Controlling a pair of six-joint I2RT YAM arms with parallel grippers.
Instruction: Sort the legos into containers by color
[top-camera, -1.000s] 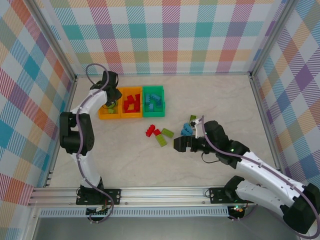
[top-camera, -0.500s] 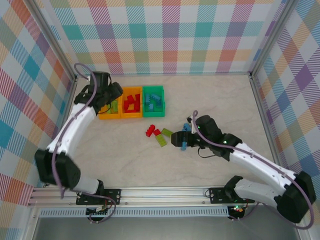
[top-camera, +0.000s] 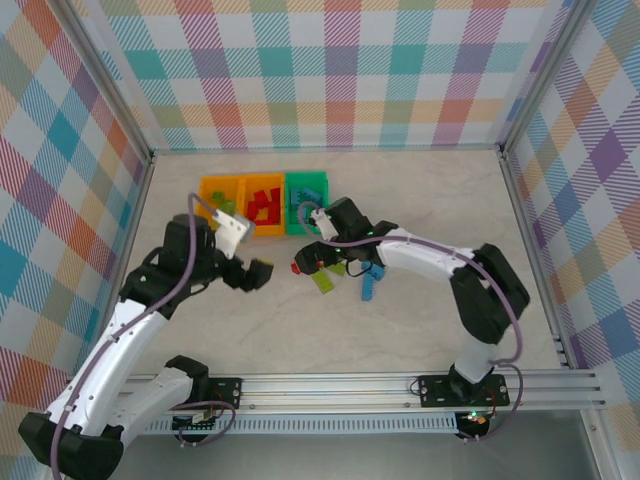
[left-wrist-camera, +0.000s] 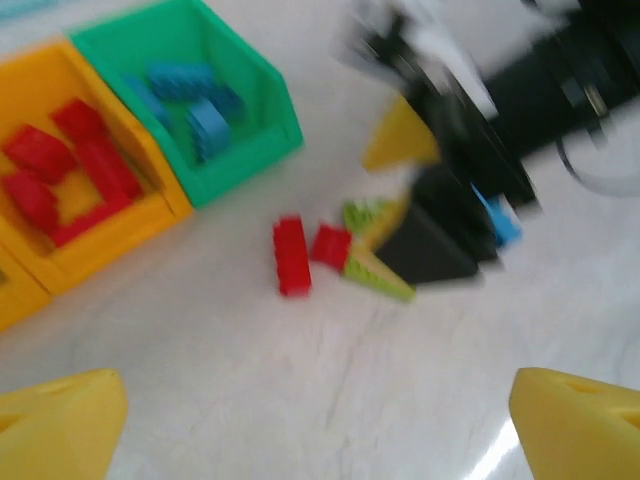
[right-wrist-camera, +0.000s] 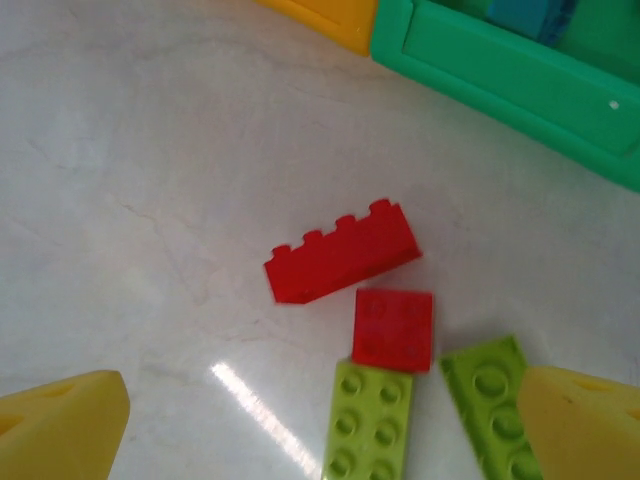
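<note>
sorting looks well along, most pieces already binned. three bins sit in a row near the back wall: left orange bin (top-camera: 203, 195) has lime pieces, middle orange bin (top-camera: 262, 178) has reds, green bin (left-wrist-camera: 250, 150) has blues.

left on the desk (top-camera: 430, 200):
- long red brick (right-wrist-camera: 345, 250)
- square red brick (right-wrist-camera: 393, 328) just beside it
- two lime bricks (right-wrist-camera: 368, 420) right up against the square one
- loose blue bricks (top-camera: 368, 288) a little to the right

the whole cluster lies just in front of the green bin.

right gripper (right-wrist-camera: 325, 430) hangs over the red/lime cluster, fingers wide apart, nothing between them. left gripper (left-wrist-camera: 320, 430) sits near the cluster's left side, fingers also spread wide, empty.

room: plenty of bare desk to the right of the cluster and on its near side. plaid walls and front rail (top-camera: 330, 385) are well apart from the work. the tight spot is the cluster itself: both arms are close to it and to each other, with bin walls just behind. i'd send one arm in at a time.
</note>
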